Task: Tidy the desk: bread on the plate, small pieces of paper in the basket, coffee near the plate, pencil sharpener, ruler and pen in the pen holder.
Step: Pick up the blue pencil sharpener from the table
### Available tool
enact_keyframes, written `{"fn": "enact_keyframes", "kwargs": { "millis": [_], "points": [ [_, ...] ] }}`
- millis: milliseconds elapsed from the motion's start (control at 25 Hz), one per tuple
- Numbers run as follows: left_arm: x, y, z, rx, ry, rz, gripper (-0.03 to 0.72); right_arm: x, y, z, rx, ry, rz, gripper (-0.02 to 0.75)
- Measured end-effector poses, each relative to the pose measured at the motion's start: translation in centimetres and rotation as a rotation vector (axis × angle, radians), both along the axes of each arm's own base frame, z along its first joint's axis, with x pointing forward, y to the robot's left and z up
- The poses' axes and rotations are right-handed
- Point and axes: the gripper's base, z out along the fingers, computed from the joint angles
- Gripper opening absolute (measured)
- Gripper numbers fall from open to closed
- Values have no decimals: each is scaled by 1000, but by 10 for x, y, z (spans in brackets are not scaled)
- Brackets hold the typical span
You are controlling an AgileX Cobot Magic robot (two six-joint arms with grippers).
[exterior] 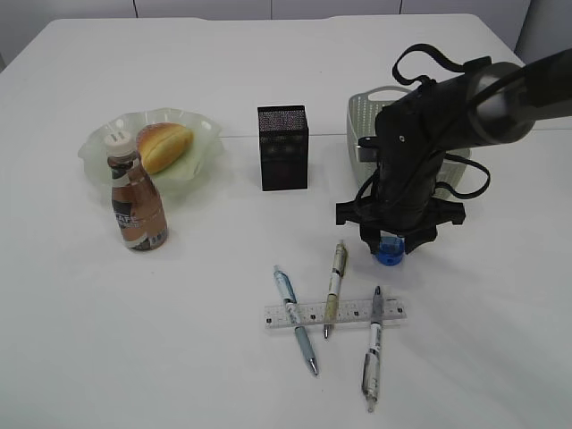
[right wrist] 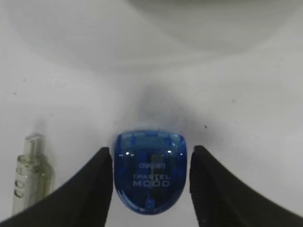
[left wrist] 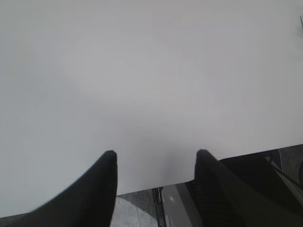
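Much of the basket (exterior: pixel 366 116) at the upper right of the exterior view is hidden behind the right arm, so only its pale woven wall and part of the rim show, and its contents cannot be made out. The right gripper (exterior: pixel 391 243) is in plain view there; a blue blob below it is the pencil sharpener (right wrist: pixel 149 169), a translucent blue plastic piece, rounded at the near end, with pale lettering on its top. In the right wrist view the two black fingers flank it closely on either side, thin slivers of desk (exterior: pixel 179 340) showing between; whether they press it or merely bracket it cannot be told. A clear pen end is cut off at the lower left of that view. The left gripper (left wrist: pixel 155 158) hangs with its jaws apart over bare white tabletop near the edge, holding nothing. At centre frame stands the black mesh pen holder (exterior: pixel 283 147). The sugar-dusted bread (exterior: pixel 164 146) lies in the ruffled green plate (exterior: pixel 201 134), upper left, the brown coffee (exterior: pixel 137 198) bottle beside it. Three pens lie across the clear ruler (exterior: pixel 335 314) at lower centre.
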Motion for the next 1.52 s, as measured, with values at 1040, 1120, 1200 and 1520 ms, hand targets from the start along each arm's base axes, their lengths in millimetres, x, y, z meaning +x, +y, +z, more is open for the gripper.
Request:
{"fn": "enact_keyframes", "kwargs": {
  "millis": [1040, 1120, 1200, 1520],
  "points": [
    [0, 0, 0, 0, 0, 0, 379, 0, 0, -1, 0, 0, 0, 383],
    [0, 0, 0, 0, 0, 0, 380, 0, 0, -1, 0, 0, 0, 389],
    [0, 0, 0, 0, 0, 0, 379, 0, 0, -1, 0, 0, 0, 391],
    [0, 0, 0, 0, 0, 0, 380, 1, -2, 0, -29, -12, 22, 393]
  ]
}}
